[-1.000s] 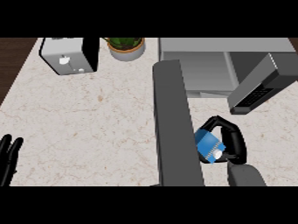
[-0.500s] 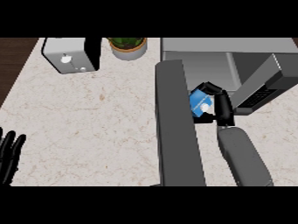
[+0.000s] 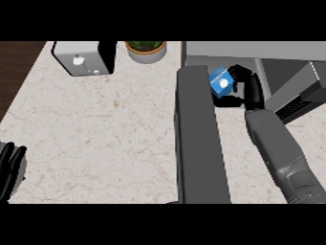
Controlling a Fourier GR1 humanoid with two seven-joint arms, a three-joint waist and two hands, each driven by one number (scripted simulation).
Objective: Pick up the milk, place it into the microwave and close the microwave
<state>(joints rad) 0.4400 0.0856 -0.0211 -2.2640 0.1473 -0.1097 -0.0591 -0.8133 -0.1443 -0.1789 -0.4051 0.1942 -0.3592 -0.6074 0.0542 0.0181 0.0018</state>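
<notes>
left hand [image 3: 2, 168] rests at counter's [image 3: 94, 129] near left edge, fingers straight. right hand [image 3: 246, 88], fingers clamped on milk [image 3: 220, 82], at microwave [image 3: 264, 72] mouth, far right. left: release inside, shut door [image 3: 199, 139].

counter [image 3: 109, 129]: pale speckled stone | on it: toaster [image 3: 84, 57], potted plant [image 3: 146, 50], microwave [image 3: 264, 62]
</notes>
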